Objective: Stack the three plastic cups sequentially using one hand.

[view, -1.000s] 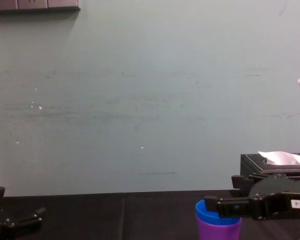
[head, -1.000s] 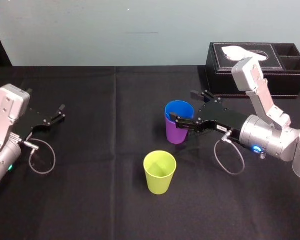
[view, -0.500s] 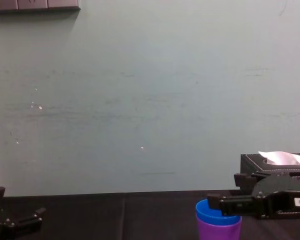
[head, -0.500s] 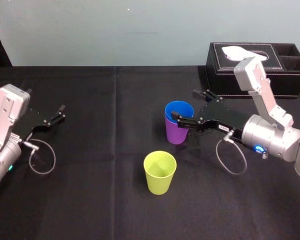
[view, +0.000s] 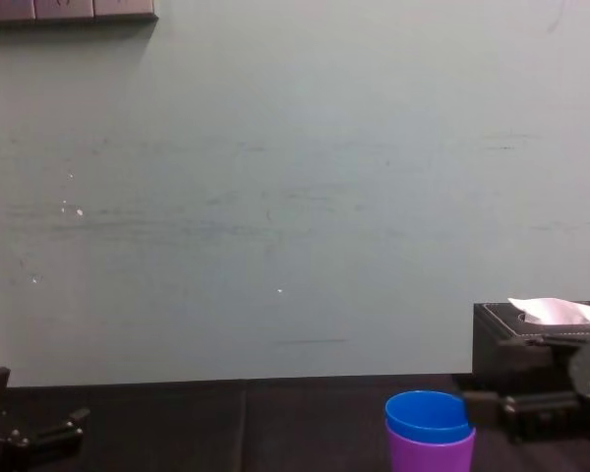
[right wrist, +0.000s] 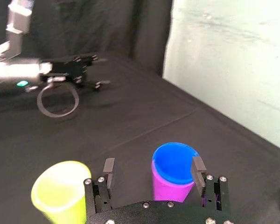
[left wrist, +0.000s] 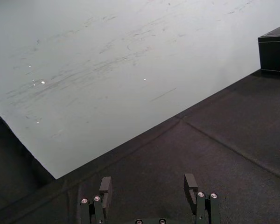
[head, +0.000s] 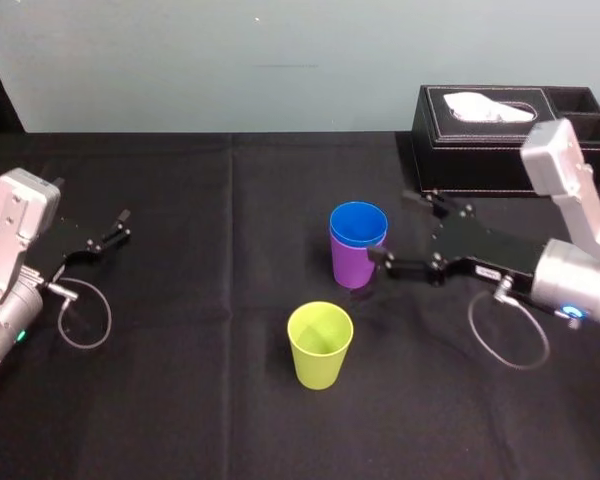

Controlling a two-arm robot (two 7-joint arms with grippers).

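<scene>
While the chest view gives a side look at the blue cup (view: 429, 416) seated inside the purple cup (view: 431, 454), the head view adds the yellow-green cup (head: 320, 345) standing alone, nearer the robot, on the black table (head: 200, 400). The right gripper (head: 390, 227) sits just right of the nested pair, fingers spread, gripping nothing. Its wrist view puts both cups ahead of the fingertips, in line with the gap. The left gripper (head: 115, 228) rests far left, also spread.

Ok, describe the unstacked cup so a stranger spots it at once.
Start at the black tissue box at the far right of the table. Nearer the robot stand the blue cup nested in the purple cup, then the yellow-green cup alone: upright, empty, the only one unstacked.
</scene>
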